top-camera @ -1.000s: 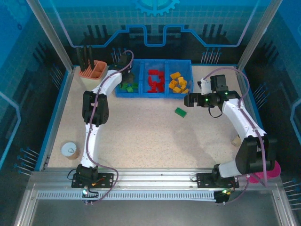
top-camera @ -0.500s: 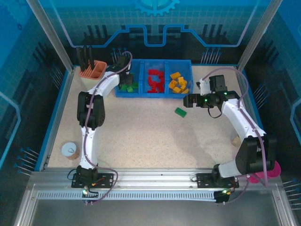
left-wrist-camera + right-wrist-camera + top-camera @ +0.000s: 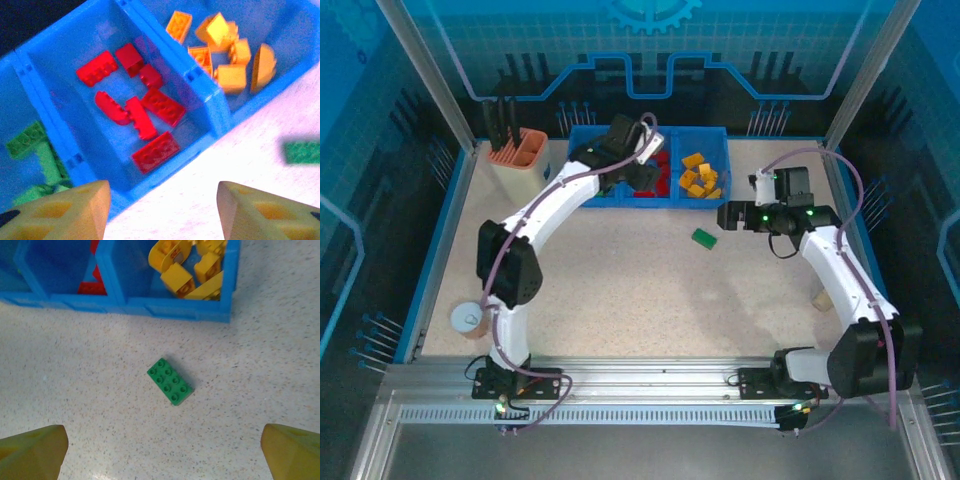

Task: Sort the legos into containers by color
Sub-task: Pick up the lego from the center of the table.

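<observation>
— Blue plastic tray [image 3: 724, 160], low, rectangular, three compartments side by side: location?
— Far side of the speckled beige table [image 3: 620, 270], roughly centred. From where I stand, the beige holder with black tools [image 3: 517, 150] sits near its left end.
— Contents per compartment?
— Left compartment: green studded bricks [image 3: 25, 141]. Middle compartment: red studded bricks [image 3: 162, 106], seven countable in the left wrist view. Right compartment: orange-yellow studded bricks [image 3: 232, 77], piled loosely.
— Any brick outside the tray?
— One. A green rectangular brick with eight studs [image 3: 170, 381] lies flat on the table, studs up. It is in front of the right compartment and apart from the tray's near wall.
— Left gripper status?
— The left gripper [image 3: 161, 200] hangs over the tray at the middle compartment, with the arm stretched diagonally across the table from its base. Its two yellow fingertips [image 3: 75, 210] stand well apart with nothing between them. Jaws are parted and empty. Below the gap, the left wrist view shows the tray's near wall and bare table.
— Right gripper status?
— The right gripper [image 3: 162, 445] hovers above the table just beside the loose green brick. Its fingertips sit at the bottom corners of the right wrist view, spread wide, holding nothing. The brick lies ahead of the fingertips, between them and the tray, and touches neither finger.
</observation>
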You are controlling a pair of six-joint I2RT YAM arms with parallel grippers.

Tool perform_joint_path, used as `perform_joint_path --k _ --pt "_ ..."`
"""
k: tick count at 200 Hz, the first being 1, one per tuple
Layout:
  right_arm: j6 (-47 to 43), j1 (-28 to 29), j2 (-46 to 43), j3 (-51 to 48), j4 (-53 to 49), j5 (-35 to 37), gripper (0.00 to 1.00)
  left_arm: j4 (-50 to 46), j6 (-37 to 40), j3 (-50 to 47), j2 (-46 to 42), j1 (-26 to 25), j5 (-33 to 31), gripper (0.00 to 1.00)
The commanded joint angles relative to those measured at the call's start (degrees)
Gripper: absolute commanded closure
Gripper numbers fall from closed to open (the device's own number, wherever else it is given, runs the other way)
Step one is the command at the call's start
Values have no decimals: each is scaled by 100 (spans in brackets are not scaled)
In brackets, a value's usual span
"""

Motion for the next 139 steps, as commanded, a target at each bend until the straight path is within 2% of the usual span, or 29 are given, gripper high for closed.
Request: perform_joint_path --k 1,10,35,61,99,122,139 --pt "260 -214 -217 -86 89 81 0 -1532 -2656 622 520 89 -11 42" --pt "268 -229 -244 -65 116 64 0 -1311 -3295 353 475 -36 274 43" --pt "304 -262 -401 -240 506 5 0 -525 -4354 -233 204 -569 92 39" --pt "271 -365 -466 -288 680 -90 0 -519 -5486 111 503 -1005 276 39" --pt "395 -599 -685 -120 1059 -51 0 -671 -7253 446 1159 -1574 -51 39" --pt "365 -504 -895 -12 1063 319 0 -804 -7887 909 1715 -1843 -151 38" --pt "229 -270 -988 96 864 744 0 -1062 -8080 1507 2220 -1937 -201 37"
